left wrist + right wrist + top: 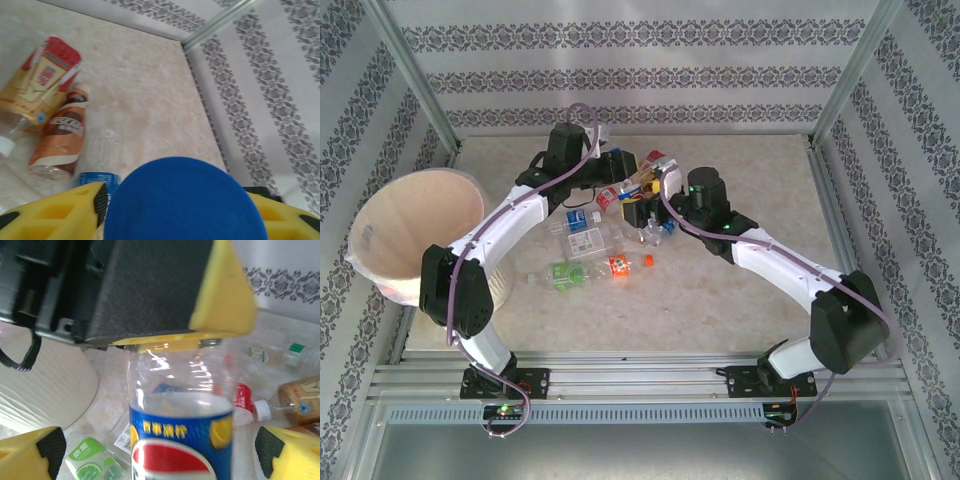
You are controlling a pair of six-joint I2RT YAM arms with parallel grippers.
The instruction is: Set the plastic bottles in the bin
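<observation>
**Table lot, catalogued left to right: bin, loose bottles, two grippers**

- Large round cream-white plastic bin [420, 235], pale pinkish inside. Stood upright at the far left of the beige marbled table top [770, 170], mouth open, apart from the bottle cluster.
- Clear bottle with green label [560, 272] and clear bottle with orange label [618, 264]. Lay on their sides near the front of the cluster, outside the bin.
- Amber bottle with red-and-gold label [40, 85] and brown-labelled bottle [62, 135]. Lay side by side on the table beyond the left fingers.
- Left gripper [175, 222]. Yellow fingers [55, 215] drawn in narrow on the round blue cap [185, 200] of a clear plastic bottle with blue, red and white label [180, 410]. Held upright by its top at mid-table, outside the bin. Contact of its base with the table hidden.
- Right gripper [160, 460]. Yellow fingers [35, 455] spread wide to either side of that same bottle's label, a gap on each side, gripping nothing.
- Small clear bottle with green cap [280, 354]. Lay on the table at the back of the cluster.
</observation>
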